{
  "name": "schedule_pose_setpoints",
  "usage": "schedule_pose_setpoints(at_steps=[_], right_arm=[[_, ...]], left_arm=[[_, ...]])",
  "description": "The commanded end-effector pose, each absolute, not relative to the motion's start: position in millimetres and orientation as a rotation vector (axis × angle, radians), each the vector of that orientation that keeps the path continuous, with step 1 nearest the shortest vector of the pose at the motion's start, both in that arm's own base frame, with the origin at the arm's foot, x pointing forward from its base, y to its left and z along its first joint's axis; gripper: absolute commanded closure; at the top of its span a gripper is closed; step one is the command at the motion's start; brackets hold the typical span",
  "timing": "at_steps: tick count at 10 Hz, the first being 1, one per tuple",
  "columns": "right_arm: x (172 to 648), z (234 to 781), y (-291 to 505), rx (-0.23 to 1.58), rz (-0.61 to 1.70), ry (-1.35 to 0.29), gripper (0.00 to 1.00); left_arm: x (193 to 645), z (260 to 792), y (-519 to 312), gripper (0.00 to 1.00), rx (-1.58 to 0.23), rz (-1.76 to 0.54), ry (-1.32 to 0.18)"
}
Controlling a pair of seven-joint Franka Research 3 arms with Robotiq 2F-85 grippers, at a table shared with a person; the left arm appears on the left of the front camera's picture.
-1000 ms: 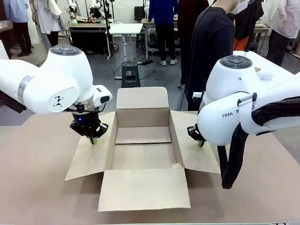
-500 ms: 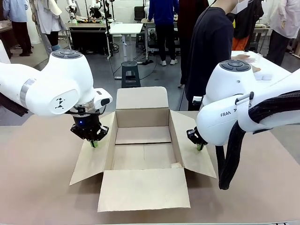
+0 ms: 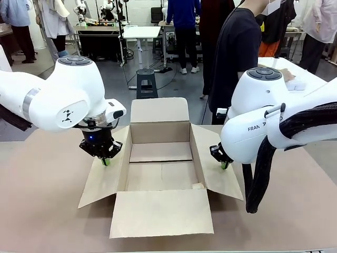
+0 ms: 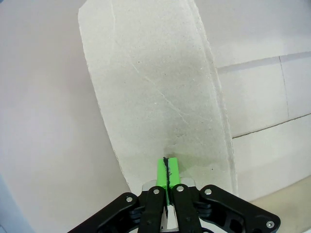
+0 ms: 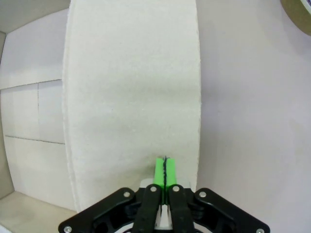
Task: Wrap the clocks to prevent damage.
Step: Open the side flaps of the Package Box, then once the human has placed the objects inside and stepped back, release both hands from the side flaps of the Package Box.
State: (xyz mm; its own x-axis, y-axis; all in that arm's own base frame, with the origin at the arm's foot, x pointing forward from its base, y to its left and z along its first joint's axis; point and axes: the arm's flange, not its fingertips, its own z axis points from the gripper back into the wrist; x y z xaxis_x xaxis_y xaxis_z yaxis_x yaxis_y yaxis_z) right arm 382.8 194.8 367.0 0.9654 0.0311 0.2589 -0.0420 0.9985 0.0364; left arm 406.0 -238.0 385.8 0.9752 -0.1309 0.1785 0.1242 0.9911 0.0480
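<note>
Front view: a brown cardboard box (image 3: 160, 133) stands open at the middle of the tan table (image 3: 42, 211), all four flaps folded outward. The left gripper (image 3: 106, 161) points down onto the left side flap (image 3: 102, 182), near the middle of that flap's length. The right gripper (image 3: 225, 165) meets the right side flap (image 3: 220, 179) at the matching place. Both flaps slope outward and down from the box walls. A person in a dark top (image 3: 237, 52) stands beyond the far edge of the table, to the right of the box.

Left wrist view: the green pads (image 4: 162, 171) of the left gripper are pressed together with no gap, holding nothing between them. Their tips touch the pale face of the left side flap (image 4: 155, 87). The table (image 4: 43, 121) lies on one side of the flap and the inner wall of the box (image 4: 262, 92) on the other.

Right wrist view: the right gripper (image 5: 164, 171) is likewise clenched, pad against pad, its tips resting on the right side flap (image 5: 131, 87). The box interior (image 5: 29, 107) shows at picture left, the table (image 5: 252, 121) at picture right.
</note>
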Motion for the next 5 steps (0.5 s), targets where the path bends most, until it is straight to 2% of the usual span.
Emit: schedule_pose_setpoints(at_steps=[1, 5], right_arm=[[382.8, 366.6, 194.9, 0.036, 0.042, -0.263, 0.99], [382.8, 366.6, 194.9, 0.036, 0.042, -0.263, 0.99]], left_arm=[[405.5, 385.9, -238.0, 1.00, 0.045, -0.135, -0.185], [405.5, 385.9, -238.0, 1.00, 0.045, -0.135, -0.185]])
